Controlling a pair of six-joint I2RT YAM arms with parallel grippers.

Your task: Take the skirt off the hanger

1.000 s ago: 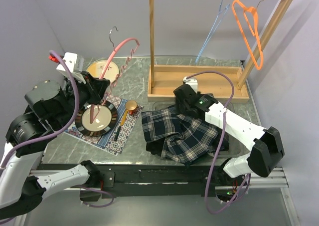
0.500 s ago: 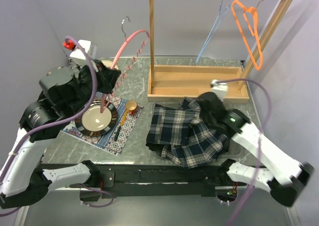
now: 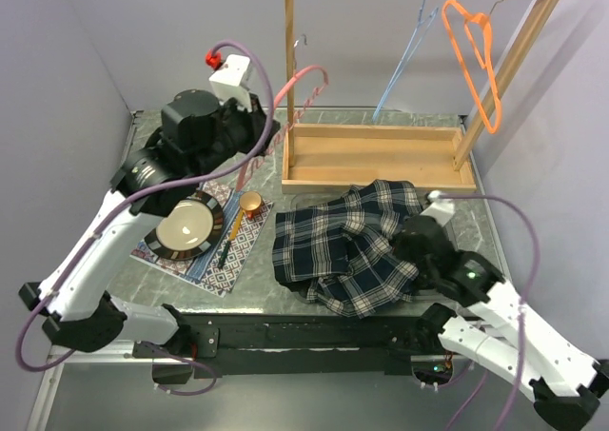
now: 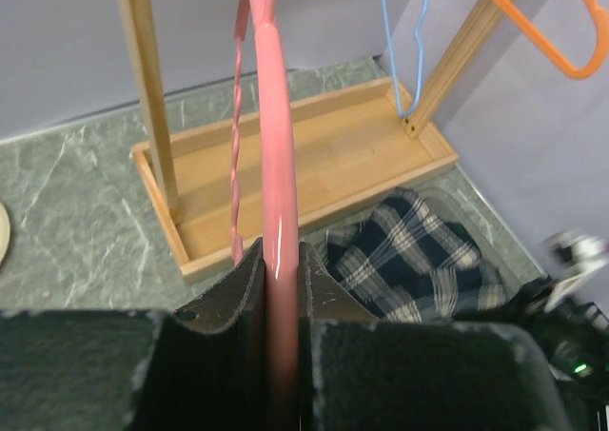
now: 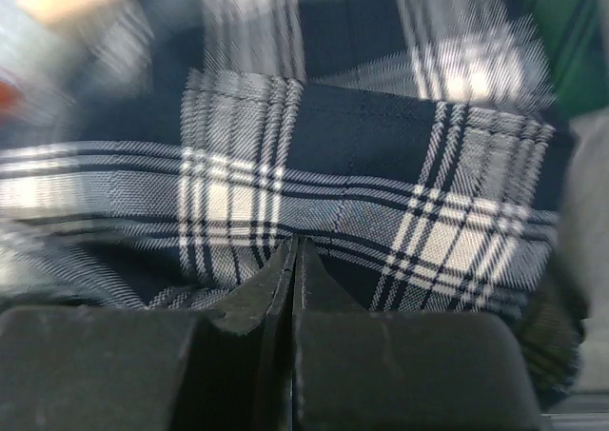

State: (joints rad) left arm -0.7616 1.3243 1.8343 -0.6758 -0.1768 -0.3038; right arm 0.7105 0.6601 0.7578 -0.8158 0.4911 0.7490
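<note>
The plaid navy and white skirt (image 3: 343, 245) lies crumpled on the table in front of the rack, free of any hanger. It also shows in the left wrist view as the skirt (image 4: 419, 269). My left gripper (image 3: 249, 131) is raised at the back left, shut on the pink hanger (image 3: 306, 74), which leans toward the rack's left post. In the left wrist view the pink hanger (image 4: 276, 165) runs up from between my left gripper's (image 4: 280, 250) fingers. My right gripper (image 3: 411, 245) hovers at the skirt's right edge, shut with nothing between its fingers. The right wrist view shows my right gripper (image 5: 294, 245) just over the skirt's cloth (image 5: 362, 146).
A wooden garment rack (image 3: 381, 160) stands at the back with a blue hanger (image 3: 404, 55) and an orange hanger (image 3: 481, 60) on its bar. On the left a patterned placemat (image 3: 245, 250) carries a plate (image 3: 186, 226), a copper cup (image 3: 251, 203) and a dark utensil (image 3: 228, 245).
My left arm carried the pink hanger to the right, toward the rack. My right gripper shut and pulled back toward the near right; the skirt shifted and spread slightly.
</note>
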